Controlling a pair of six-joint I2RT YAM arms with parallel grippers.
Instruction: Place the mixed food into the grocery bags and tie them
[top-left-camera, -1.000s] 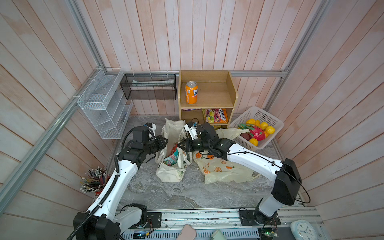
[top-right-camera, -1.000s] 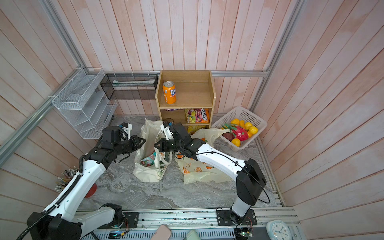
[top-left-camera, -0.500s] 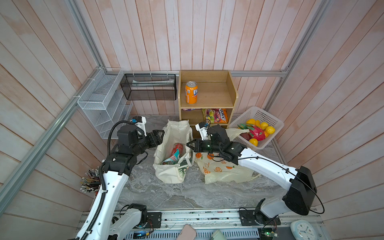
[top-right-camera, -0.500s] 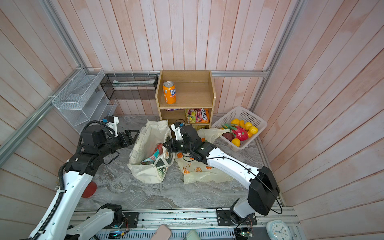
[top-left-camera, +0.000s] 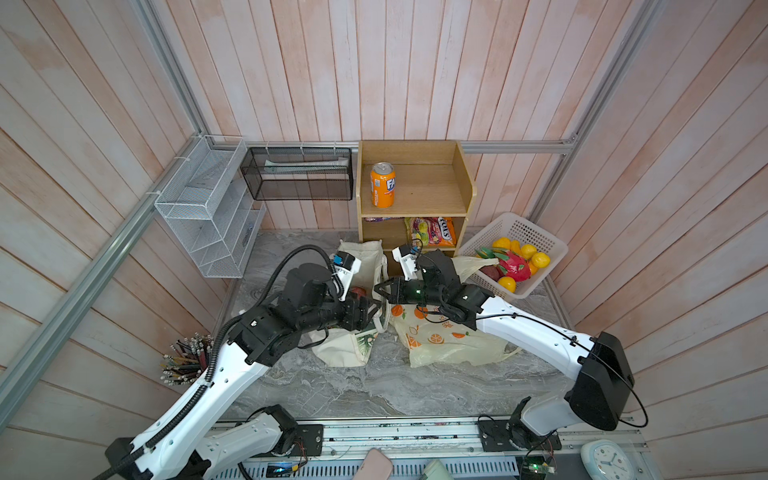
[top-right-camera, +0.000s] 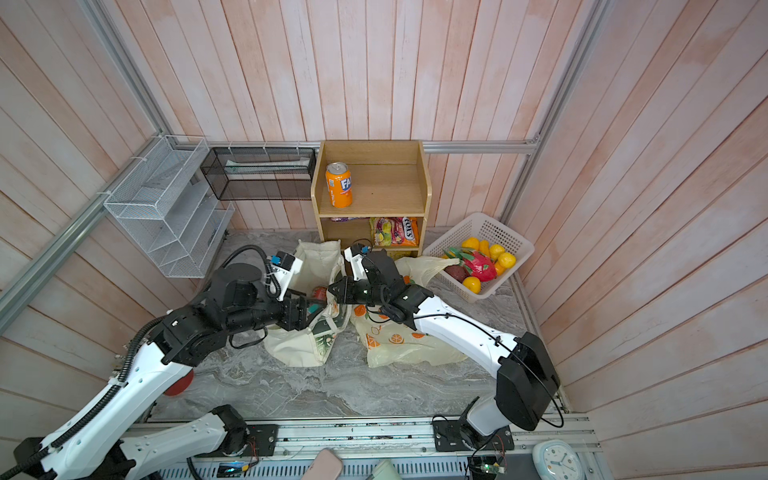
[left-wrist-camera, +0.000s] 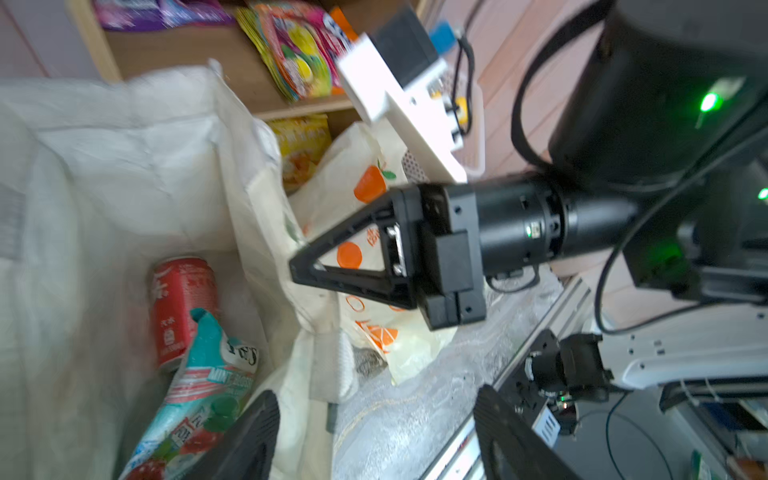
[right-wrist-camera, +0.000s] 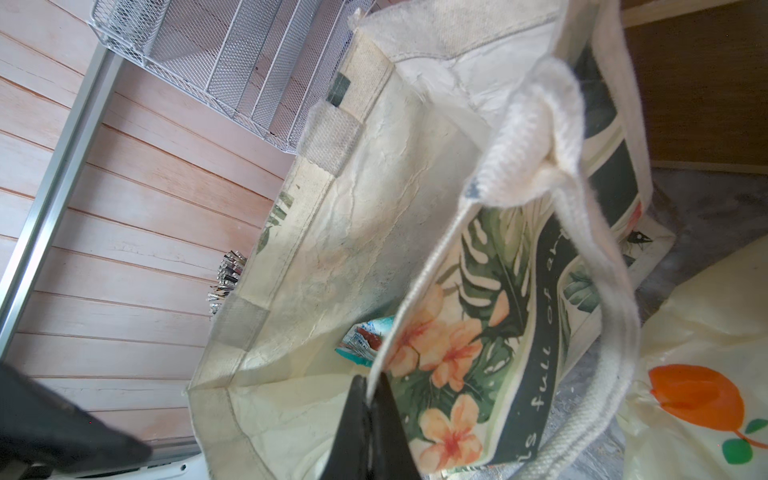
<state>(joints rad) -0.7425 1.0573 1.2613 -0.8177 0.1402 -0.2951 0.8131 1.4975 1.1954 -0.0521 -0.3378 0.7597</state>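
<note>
The cream canvas tote (top-left-camera: 353, 353) lies on the marble table with its mouth held apart. Inside it are the red drink can (left-wrist-camera: 180, 307) and the teal-and-white snack packet (left-wrist-camera: 203, 386); the packet's corner also shows in the right wrist view (right-wrist-camera: 365, 338). My right gripper (right-wrist-camera: 368, 382) is shut on the tote's printed rim, seen in a top view (top-left-camera: 378, 291). My left gripper (left-wrist-camera: 374, 399) stands open and holds nothing, over the tote's near side (top-left-camera: 372, 311). The pale-yellow plastic bag (top-left-camera: 440, 345) with orange prints lies flat to the tote's right, under the right arm.
A wooden shelf (top-left-camera: 465, 187) at the back holds an orange soda can (top-left-camera: 382, 185) and a chip packet (top-left-camera: 432, 231). A white basket (top-left-camera: 540, 237) of fruit sits at the right. A wire rack (top-left-camera: 208, 208) and pencils (top-left-camera: 185, 361) are at the left.
My left gripper has opened. It swung out to the left, then came back right over the tote's mouth. The right gripper keeps its grip on the rim.
</note>
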